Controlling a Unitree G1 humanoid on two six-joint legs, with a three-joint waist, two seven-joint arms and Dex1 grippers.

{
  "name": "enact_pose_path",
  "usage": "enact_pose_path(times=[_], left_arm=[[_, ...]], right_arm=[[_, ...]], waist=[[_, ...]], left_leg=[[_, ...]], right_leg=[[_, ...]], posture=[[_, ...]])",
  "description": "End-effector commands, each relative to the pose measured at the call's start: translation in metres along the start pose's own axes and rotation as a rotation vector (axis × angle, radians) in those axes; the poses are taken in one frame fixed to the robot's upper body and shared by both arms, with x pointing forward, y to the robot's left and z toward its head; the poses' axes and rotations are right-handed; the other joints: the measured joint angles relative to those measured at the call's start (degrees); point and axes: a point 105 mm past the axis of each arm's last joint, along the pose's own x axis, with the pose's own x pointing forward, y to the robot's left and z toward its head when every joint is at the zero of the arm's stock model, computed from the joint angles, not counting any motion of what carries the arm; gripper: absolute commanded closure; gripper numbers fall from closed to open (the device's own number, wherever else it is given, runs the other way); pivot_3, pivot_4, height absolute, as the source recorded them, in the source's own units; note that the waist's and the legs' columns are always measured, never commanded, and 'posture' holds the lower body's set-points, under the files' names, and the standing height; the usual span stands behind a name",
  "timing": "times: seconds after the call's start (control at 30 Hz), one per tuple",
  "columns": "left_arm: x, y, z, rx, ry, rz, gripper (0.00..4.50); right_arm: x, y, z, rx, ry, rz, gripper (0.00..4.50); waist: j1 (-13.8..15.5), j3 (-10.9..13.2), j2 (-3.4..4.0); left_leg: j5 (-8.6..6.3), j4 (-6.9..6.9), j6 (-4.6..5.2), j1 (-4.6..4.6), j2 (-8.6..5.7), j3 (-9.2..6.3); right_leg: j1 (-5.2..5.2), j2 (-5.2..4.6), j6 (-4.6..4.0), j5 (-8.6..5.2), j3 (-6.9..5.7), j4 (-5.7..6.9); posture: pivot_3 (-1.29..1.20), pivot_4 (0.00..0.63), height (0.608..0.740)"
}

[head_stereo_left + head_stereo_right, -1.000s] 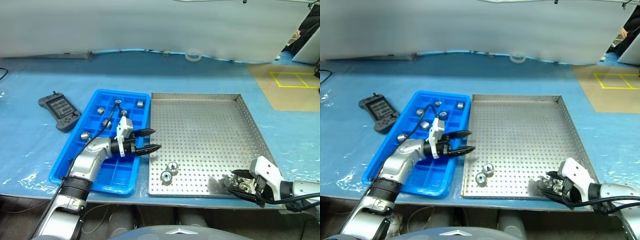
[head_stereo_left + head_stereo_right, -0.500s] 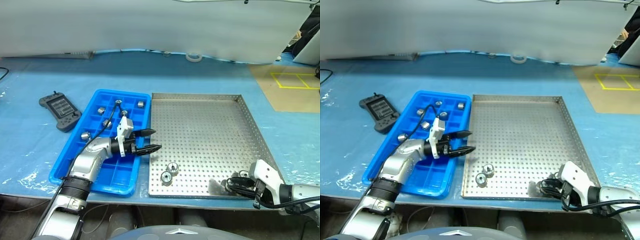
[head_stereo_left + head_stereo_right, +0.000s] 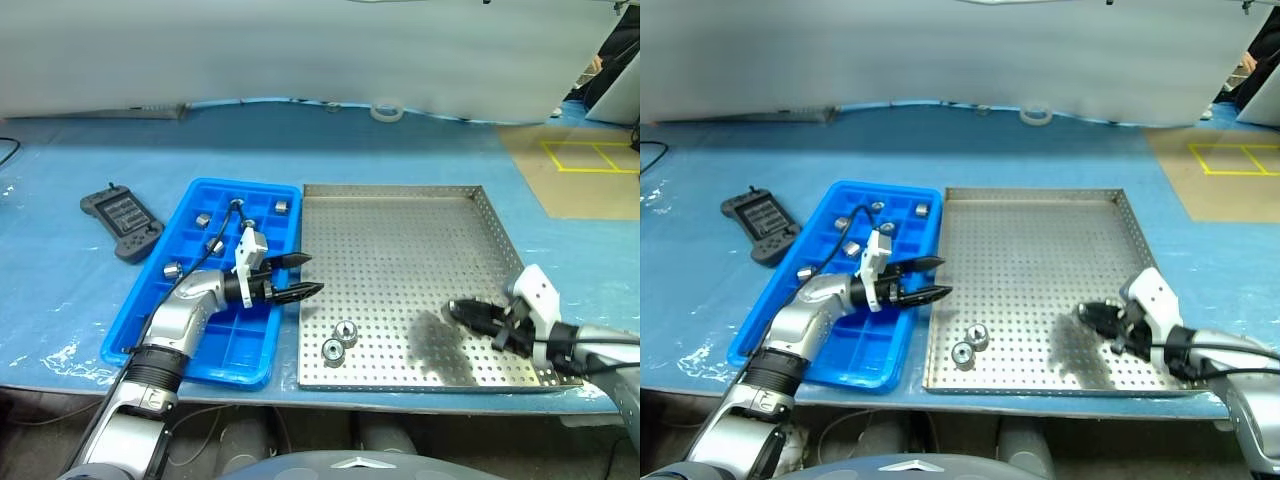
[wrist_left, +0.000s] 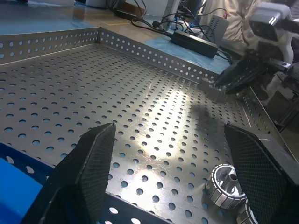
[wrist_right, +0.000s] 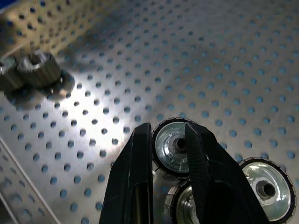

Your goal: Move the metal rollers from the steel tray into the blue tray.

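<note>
Our right gripper (image 5: 169, 140) pinches a metal roller (image 5: 174, 147) between narrowed fingers, raised above the steel tray (image 3: 400, 240). Our left gripper (image 3: 300, 277) hovers wide open and empty at the blue tray's (image 3: 190, 215) edge. Two rollers (image 3: 339, 341) lie on the steel tray, others sit in blue compartments.

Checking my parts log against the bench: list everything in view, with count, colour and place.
steel tray: one, silver, table centre
blue tray: one, blue, left of steel tray
metal rollers: silver; two in steel tray, at least five in blue tray, one in right claw, two more beside it
controller: one, dark grey, left of blue tray
tape roll: one, white, far edge
left claw: open, over blue tray's right rim
right claw: shut on a roller, above steel tray
</note>
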Motion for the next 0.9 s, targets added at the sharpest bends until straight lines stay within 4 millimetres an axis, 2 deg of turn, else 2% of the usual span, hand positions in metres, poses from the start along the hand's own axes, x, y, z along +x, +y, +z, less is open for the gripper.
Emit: enact_pose_path(times=[0.03,0.23,0.3,0.37,0.4,0.43,0.47,0.5,0.57,0.7,0.8,0.9], left_arm=[[0.003,0.011,-0.005,-0.086,-0.007,0.037,0.57],[0.006,0.022,0.028,-0.031,-0.064,0.021,0.57],[0.008,0.024,0.035,-0.007,-0.075,0.018,0.57],[0.010,0.029,0.046,0.001,-0.109,0.022,0.57],[0.033,0.027,0.064,0.000,-0.144,0.027,0.57],[0.066,0.021,0.088,-0.009,-0.193,0.020,0.57],[0.091,0.013,0.109,-0.011,-0.225,0.007,0.57],[0.108,0.006,0.124,-0.005,-0.248,-0.004,0.57],[0.122,0.003,0.138,0.003,-0.272,-0.013,0.57],[0.144,-0.005,0.160,-0.051,-0.325,-0.053,0.57],[0.152,-0.011,0.160,-0.031,-0.304,-0.084,0.57],[0.152,-0.011,0.160,-0.040,-0.306,-0.100,0.57]], right_arm=[[0.002,0.008,0.053,0.036,-0.192,0.023,3.88],[0.010,0.018,0.112,0.110,-0.413,0.050,3.88],[0.012,0.018,0.136,0.153,-0.511,0.040,3.88],[0.015,0.013,0.151,0.233,-0.580,0.003,3.88],[0.017,0.011,0.155,0.271,-0.601,-0.014,3.88],[0.019,0.008,0.159,0.313,-0.625,-0.037,3.88],[0.020,0.004,0.163,0.366,-0.653,-0.058,3.88],[0.021,0.000,0.167,0.425,-0.682,-0.075,3.88],[0.022,-0.006,0.174,0.528,-0.720,-0.081,3.88],[0.028,0.002,0.176,0.715,-0.746,-0.002,3.88],[0.033,0.002,0.171,0.761,-0.716,-0.022,3.88],[0.030,0.003,0.174,0.761,-0.729,-0.029,3.88]], waist=[[0.15,0.03,0.04],[0.22,0.24,-0.33],[0.12,0.27,-0.36],[0.10,0.27,-0.37],[0.31,0.30,-0.42],[0.85,0.35,-0.45],[1.81,0.44,-0.52],[2.52,0.55,-0.57],[3.02,0.61,-0.58],[1.36,0.55,-0.56],[0.82,0.61,-0.47],[0.46,0.64,-0.44]], left_leg=[[0.02,0.00,-0.03,-0.01,0.00,0.00],[0.06,-0.01,-0.06,-0.12,0.01,0.11],[0.11,-0.04,-0.14,-0.28,0.02,0.16],[0.25,-0.04,-0.08,-0.50,0.04,0.18],[0.26,-0.04,-0.10,-0.56,0.05,0.18],[0.26,-0.04,-0.11,-0.56,0.08,0.17],[0.27,-0.04,-0.11,-0.65,0.13,0.17],[0.27,0.02,-0.10,-0.70,0.12,0.16],[0.26,0.17,-0.06,-0.91,0.05,0.28],[0.16,0.39,0.27,-0.82,-0.06,0.50],[0.19,0.31,0.19,-0.85,0.04,0.49],[0.24,0.25,0.11,-0.94,0.13,0.47]], right_leg=[[-0.01,0.00,-0.22,0.13,0.00,0.03],[-0.15,0.01,-1.13,0.70,-0.04,0.10],[-0.13,0.01,-1.21,0.78,-0.06,0.14],[-0.40,0.02,-1.16,0.92,-0.06,0.31],[-0.48,0.03,-1.14,0.94,-0.08,0.39],[-0.46,0.05,-1.15,0.94,-0.09,0.40],[-0.42,0.08,-1.17,0.93,-0.10,0.41],[-0.38,0.07,-1.20,0.91,-0.06,0.42],[-0.35,-0.01,-1.44,0.85,0.06,0.36],[-0.31,-0.02,-1.54,0.98,0.51,0.31],[-0.47,0.05,-1.32,1.10,0.46,0.32],[-0.55,0.15,-1.13,1.20,0.40,0.31]], posture=[[-0.35,0.150,0.740],[-0.35,0.150,0.740],[-0.36,0.150,0.740],[-0.36,0.150,0.740],[-0.36,0.150,0.740],[-0.37,0.150,0.740],[-0.37,0.150,0.740],[-0.37,0.150,0.740],[-0.38,0.150,0.740],[-0.39,0.150,0.740],[-0.40,0.150,0.740],[-0.41,0.150,0.740]])
